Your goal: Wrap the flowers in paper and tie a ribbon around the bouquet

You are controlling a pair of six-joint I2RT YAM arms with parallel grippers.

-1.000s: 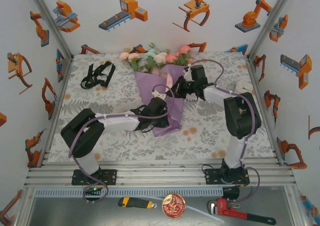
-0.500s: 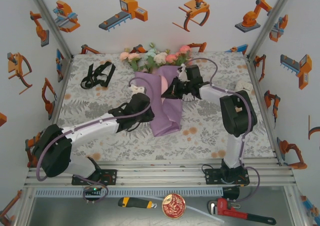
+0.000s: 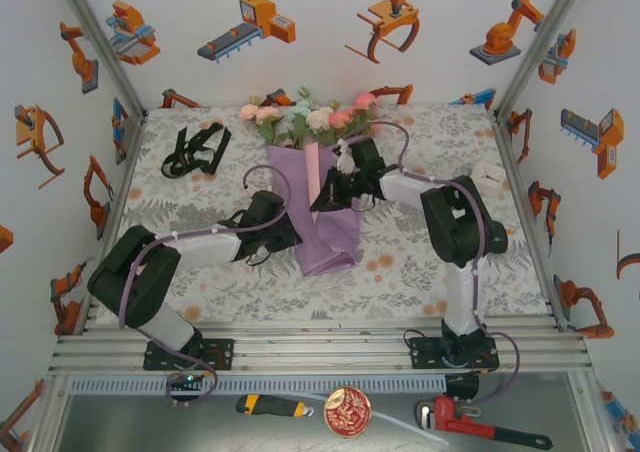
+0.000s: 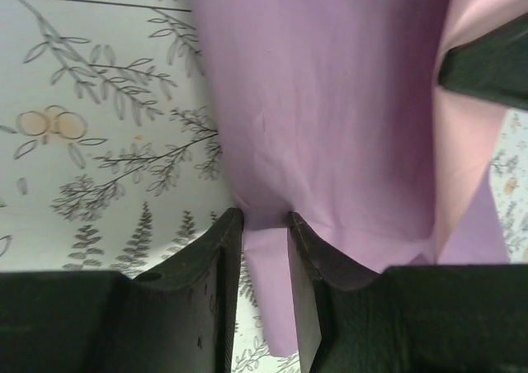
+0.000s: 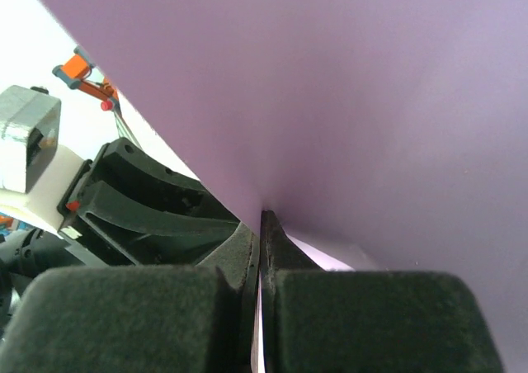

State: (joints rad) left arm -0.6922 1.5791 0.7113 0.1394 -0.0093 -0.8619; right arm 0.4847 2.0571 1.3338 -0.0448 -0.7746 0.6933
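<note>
Since a second ago both arms have been shifting left. The left gripper (image 3: 290,227) has come off the middle of the wrap to its left edge, and the right gripper (image 3: 322,194) has been dragging the right flap inward, so the wrap is looking narrower.

- Table (image 3: 430,262): patterned cloth, with the work lying at its centre.
- Paper (image 3: 335,232): purple face out, rolling into a cone that tapers toward the arms. It is holding the flowers (image 3: 310,120), whose blooms are spilling out at the far end.
- Right fingers are pinching shut on a paper edge.
- Left fingers (image 4: 219,257) are standing parted, with a fold of paper lying loosely in the gap.
- Ribbon (image 3: 195,148): lying bundled at the far left, well apart from the cone and untouched.
- Round tin (image 3: 348,412): sitting on the shelf below the table edge, holding something reddish that I cannot make out.

Step in hand, as I judge it: closing the wrap. The next move is calling for the overlap to be kept pinned while one arm is fetching the ribbon. If it is let go, the thin sheet is likely to spring open.
</note>
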